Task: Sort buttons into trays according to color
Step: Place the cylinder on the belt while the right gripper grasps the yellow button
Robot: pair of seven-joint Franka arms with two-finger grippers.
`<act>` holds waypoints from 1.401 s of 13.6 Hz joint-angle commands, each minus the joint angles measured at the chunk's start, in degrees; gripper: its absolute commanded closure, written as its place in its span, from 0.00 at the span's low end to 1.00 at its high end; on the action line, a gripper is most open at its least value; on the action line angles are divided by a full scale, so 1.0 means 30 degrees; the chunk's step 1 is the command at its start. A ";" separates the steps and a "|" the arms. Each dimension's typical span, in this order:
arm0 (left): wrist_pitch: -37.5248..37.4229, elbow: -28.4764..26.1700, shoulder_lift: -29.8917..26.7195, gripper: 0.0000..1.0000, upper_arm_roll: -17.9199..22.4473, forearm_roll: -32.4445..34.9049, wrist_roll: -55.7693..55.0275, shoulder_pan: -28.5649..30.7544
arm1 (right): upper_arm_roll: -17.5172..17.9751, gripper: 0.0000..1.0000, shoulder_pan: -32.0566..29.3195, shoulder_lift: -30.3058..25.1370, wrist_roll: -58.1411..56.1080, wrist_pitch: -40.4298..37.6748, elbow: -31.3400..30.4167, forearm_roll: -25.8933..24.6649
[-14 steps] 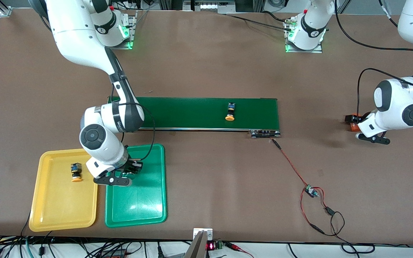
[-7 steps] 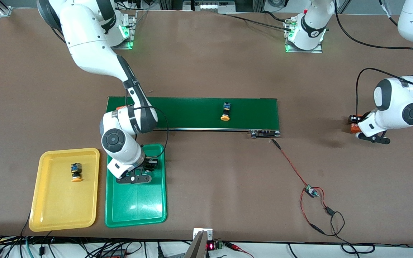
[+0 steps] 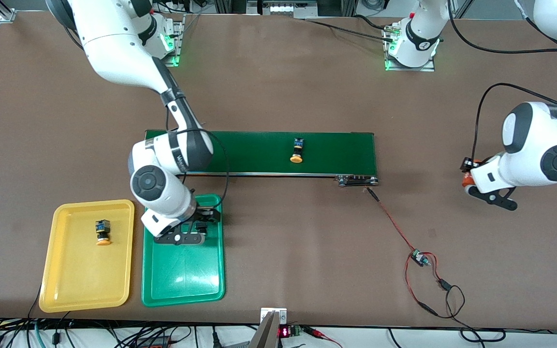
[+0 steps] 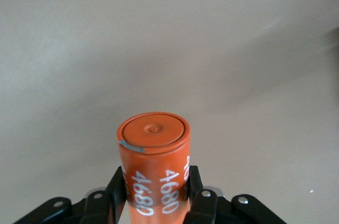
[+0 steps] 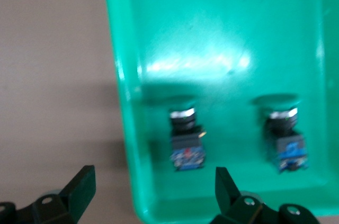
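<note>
My right gripper [image 3: 202, 221] is open and empty, raised over the end of the green tray [image 3: 182, 275] nearest the belt. In the right wrist view my right gripper [image 5: 152, 189] straddles the rim of the green tray [image 5: 212, 33], where two green-capped buttons [image 5: 186, 140] [image 5: 286, 142] lie side by side. The front view hides them under the hand. One yellow-capped button [image 3: 102, 232] lies in the yellow tray [image 3: 80, 275]. Another yellow-capped button [image 3: 297, 150] lies on the belt. My left gripper [image 3: 467, 180] [image 4: 156, 189] is shut on an orange cylinder [image 4: 153, 150] marked 4680.
The long dark-green conveyor belt [image 3: 259, 152] lies across the table's middle, farther from the front camera than the two trays. A red-and-black cable with a small board [image 3: 418, 258] trails from the belt's end toward the front edge.
My right gripper has moved from beside the yellow tray to the green tray's end nearest the belt. The belt's button has drifted toward the right arm's end. My left hand rose and moved sideways, lifting the orange cylinder.
</note>
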 commanded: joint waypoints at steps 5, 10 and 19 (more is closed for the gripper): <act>-0.0245 0.0719 0.0072 0.85 -0.1908 -0.0195 0.5217 0.0166 | 0.0007 0.00 0.2206 -0.2073 0.2572 -0.5140 0.0013 0.0902; -0.0069 0.0926 0.0277 0.85 -0.3228 -0.0956 0.7622 -0.0126 | 0.0007 0.00 0.4488 -0.2694 0.6820 -0.6029 -0.0162 0.1082; 0.0078 0.0722 0.1039 0.84 -0.6271 -0.1018 1.4715 -0.1182 | 0.0007 0.00 0.6132 -0.2225 0.7878 -0.4626 -0.0865 0.2430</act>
